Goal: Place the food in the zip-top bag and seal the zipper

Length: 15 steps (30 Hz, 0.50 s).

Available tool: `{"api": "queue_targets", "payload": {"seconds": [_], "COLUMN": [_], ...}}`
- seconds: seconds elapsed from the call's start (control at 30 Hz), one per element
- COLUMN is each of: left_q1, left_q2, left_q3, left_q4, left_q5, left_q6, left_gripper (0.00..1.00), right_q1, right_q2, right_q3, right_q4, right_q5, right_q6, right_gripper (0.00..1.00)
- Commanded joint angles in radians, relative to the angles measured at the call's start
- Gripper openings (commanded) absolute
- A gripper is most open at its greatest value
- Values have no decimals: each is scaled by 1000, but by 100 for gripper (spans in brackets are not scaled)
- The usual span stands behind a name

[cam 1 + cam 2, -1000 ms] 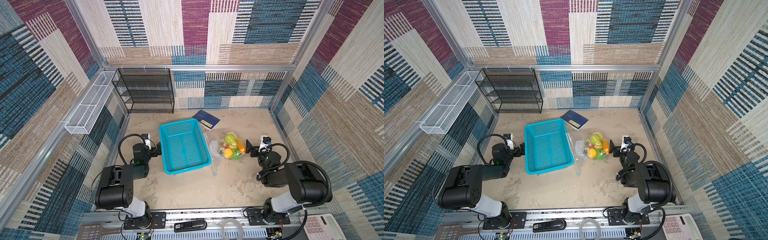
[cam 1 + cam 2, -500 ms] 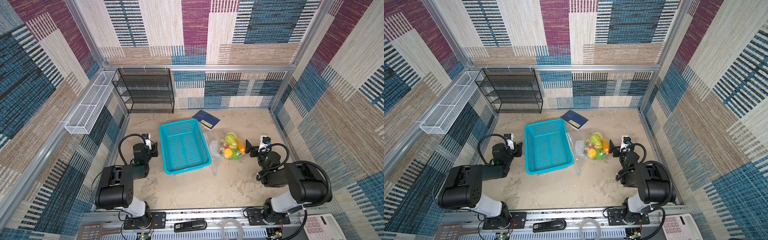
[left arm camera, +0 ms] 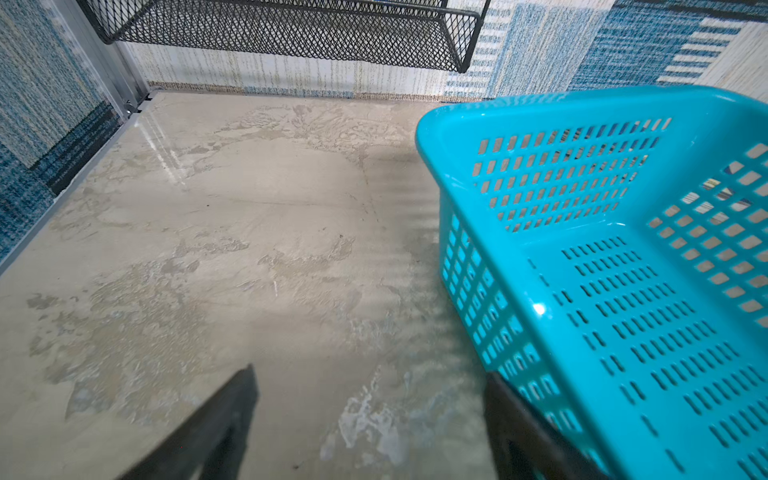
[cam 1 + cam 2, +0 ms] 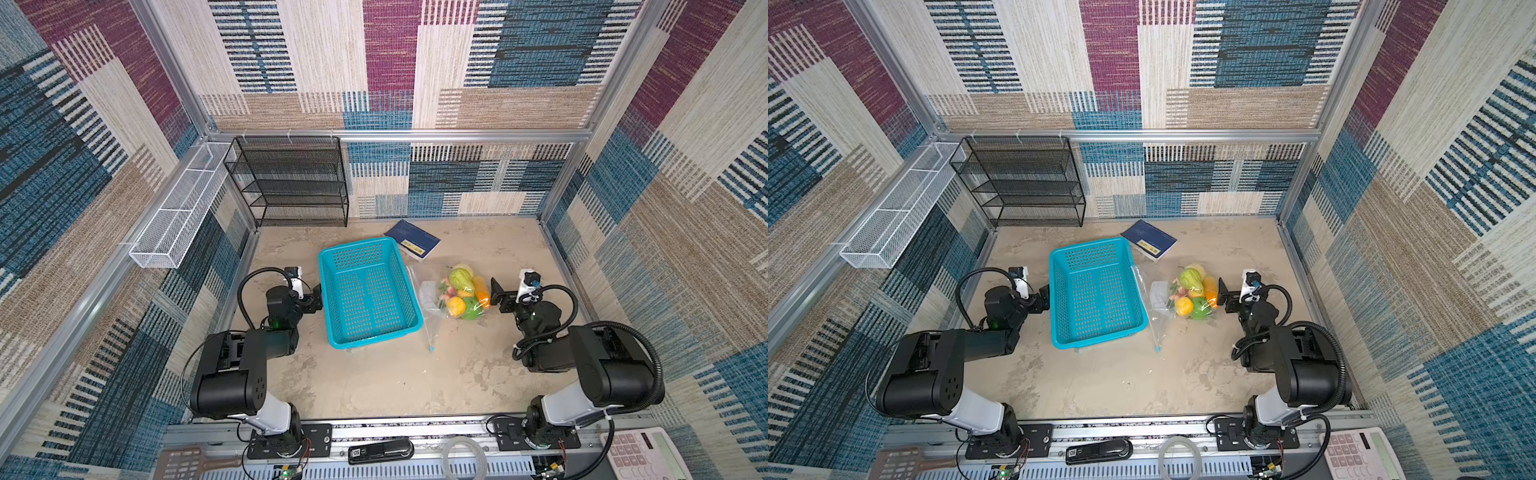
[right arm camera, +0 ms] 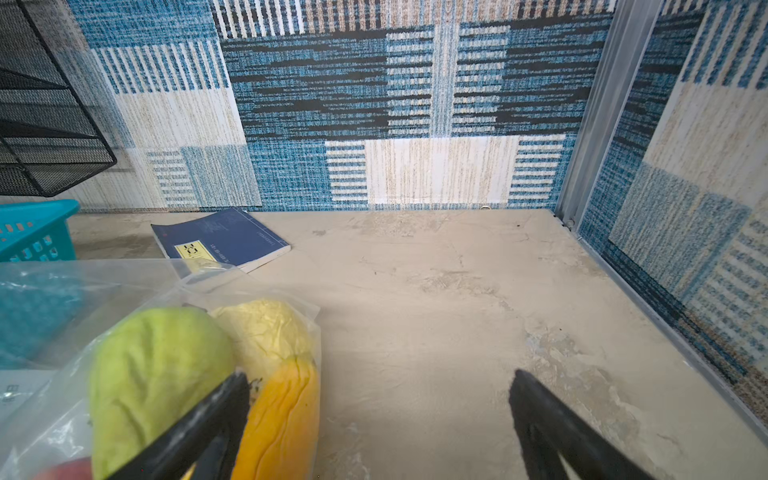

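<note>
Top views both show bare table [image 4: 374, 386] nearest the arm bases; take 12 o'clock as the back wall. Farther out, the two grippers sit about level with each other. The left gripper [image 4: 316, 296] has its fingers spread with nothing between them. It sits just beside the outer wall of the blue basket [image 4: 374, 337], which lies at its 3 o'clock; the left wrist view shows only table in the gap. The right gripper [image 4: 496, 293] is spread and empty too, just beside the bag [image 4: 428, 291] at its 9 o'clock. In the right wrist view one of its fingers [image 5: 216, 411] overlaps the plastic, but I cannot tell whether it touches.

The food [image 4: 461, 293] appears to be bunched inside the bag, at the end nearest the right gripper. The zipper [image 4: 428, 336] runs along the opposite edge, beside the basket. Its long axis lies roughly 12 to 6, with the blue slider [image 4: 432, 348] at the 6 o'clock end. Whether the strip is closed is too fine to tell.

Filling looks done, so sealing is probably what remains. The right arm is nearer the bag, yet the zipper lies on the bag's far side from it. The left arm has the basket in its way.

Beyond lie a blue book [image 4: 413, 245] and, at the wall, a black wire shelf [image 4: 291, 183].
</note>
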Motion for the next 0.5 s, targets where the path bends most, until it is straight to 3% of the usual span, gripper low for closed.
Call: {"api": "queue_targets", "payload": {"seconds": [0.0, 0.47], "left_q1": [1, 1], "left_q2": [1, 1], "left_q3": [4, 4], "left_q4": [1, 1], "left_q5": [3, 4], "left_q6": [13, 13], "left_gripper": [99, 99], "right_q1": [2, 6], "right_q2": [-1, -1], "right_q3": [7, 10], "right_q4": [10, 4], "right_q5": [-8, -2], "right_q6": [-12, -15], "right_gripper": [99, 99]}}
